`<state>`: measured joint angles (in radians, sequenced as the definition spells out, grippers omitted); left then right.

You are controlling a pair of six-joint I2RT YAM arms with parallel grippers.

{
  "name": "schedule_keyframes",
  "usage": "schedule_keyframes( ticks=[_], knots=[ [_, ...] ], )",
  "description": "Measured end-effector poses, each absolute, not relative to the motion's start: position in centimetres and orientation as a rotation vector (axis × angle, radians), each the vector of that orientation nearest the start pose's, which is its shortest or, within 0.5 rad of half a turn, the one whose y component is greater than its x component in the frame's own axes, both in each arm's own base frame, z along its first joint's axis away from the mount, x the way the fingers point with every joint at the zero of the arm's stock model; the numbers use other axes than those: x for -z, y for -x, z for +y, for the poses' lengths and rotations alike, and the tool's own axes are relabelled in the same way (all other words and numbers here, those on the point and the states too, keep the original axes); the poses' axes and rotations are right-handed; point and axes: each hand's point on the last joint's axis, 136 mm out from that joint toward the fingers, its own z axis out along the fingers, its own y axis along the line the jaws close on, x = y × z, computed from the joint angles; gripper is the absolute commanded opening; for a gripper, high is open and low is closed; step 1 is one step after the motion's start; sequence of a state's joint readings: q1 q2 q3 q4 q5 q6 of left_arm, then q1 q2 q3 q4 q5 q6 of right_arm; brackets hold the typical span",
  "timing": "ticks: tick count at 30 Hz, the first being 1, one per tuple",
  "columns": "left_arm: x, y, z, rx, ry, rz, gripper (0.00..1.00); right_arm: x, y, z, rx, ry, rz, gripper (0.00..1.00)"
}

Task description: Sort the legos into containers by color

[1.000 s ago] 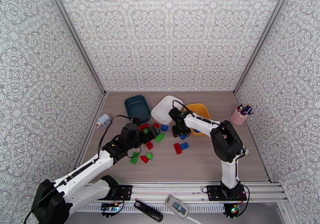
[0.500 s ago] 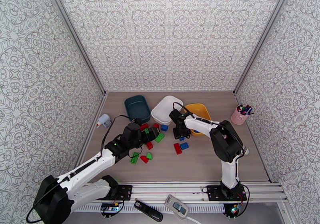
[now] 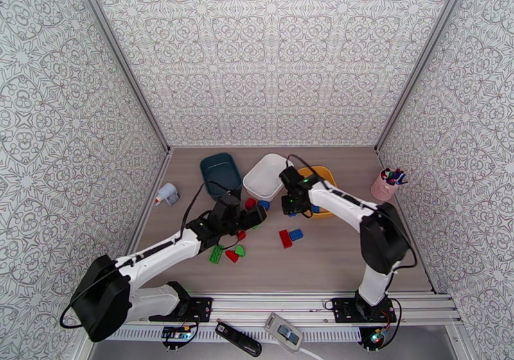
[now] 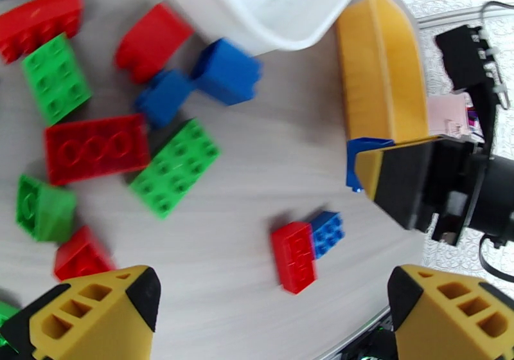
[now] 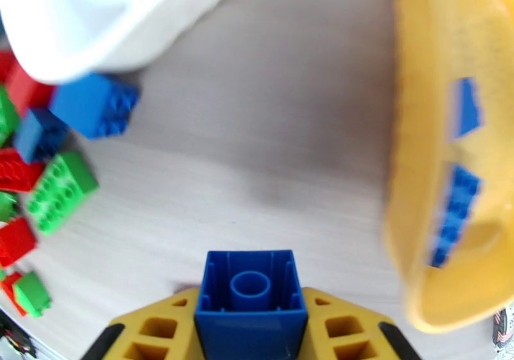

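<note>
Now right fingers (image 5: 154, 329) clenched on blue brick (image 5: 249, 303), lifted toward yellow tub (image 5: 411, 162) at 2 o'clock; left fingers (image 4: 96, 310) released; drop likely next.

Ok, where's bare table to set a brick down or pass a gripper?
Bare: the gap between the white tub and the yellow tub, and the near strip in front of the red brick. Crowded: the loose bricks in front of the teal tub and white tub.
</note>
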<state>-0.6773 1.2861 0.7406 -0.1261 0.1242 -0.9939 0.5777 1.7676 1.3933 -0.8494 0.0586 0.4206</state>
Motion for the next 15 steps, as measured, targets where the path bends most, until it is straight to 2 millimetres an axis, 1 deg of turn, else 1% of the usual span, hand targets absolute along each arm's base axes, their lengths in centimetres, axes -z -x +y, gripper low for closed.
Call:
schedule_keyframes(
  ticks=[3,4,8,9,12,13,15],
  knots=[
    [-15.0,-29.1,-27.0,1.008,0.284,2.417,0.99,-12.4,-35.5,19.0,-0.173,0.117,2.76,0.32],
    [-15.3,-29.5,-27.8,1.02,0.271,2.413,0.99,-12.8,-35.7,17.9,-0.17,0.08,2.753,0.32],
    [-16.0,-30.2,-31.1,1.058,0.201,2.42,0.99,-13.5,-36.4,14.5,-0.154,-0.036,2.737,0.35],
    [-16.0,-30.2,-31.9,1.068,0.18,2.425,0.99,-13.5,-36.6,13.7,-0.148,-0.065,2.737,0.37],
    [-15.8,-29.8,-34.2,1.087,0.117,2.44,0.99,-13.1,-36.8,11.8,-0.13,-0.132,2.742,0.48],
    [-15.7,-29.6,-34.7,1.09,0.098,2.444,0.99,-13.0,-36.8,11.4,-0.125,-0.148,2.745,0.53],
    [-15.6,-29.1,-35.5,1.098,0.072,2.45,0.99,-12.7,-36.8,10.9,-0.119,-0.166,2.751,0.58]
  ],
)
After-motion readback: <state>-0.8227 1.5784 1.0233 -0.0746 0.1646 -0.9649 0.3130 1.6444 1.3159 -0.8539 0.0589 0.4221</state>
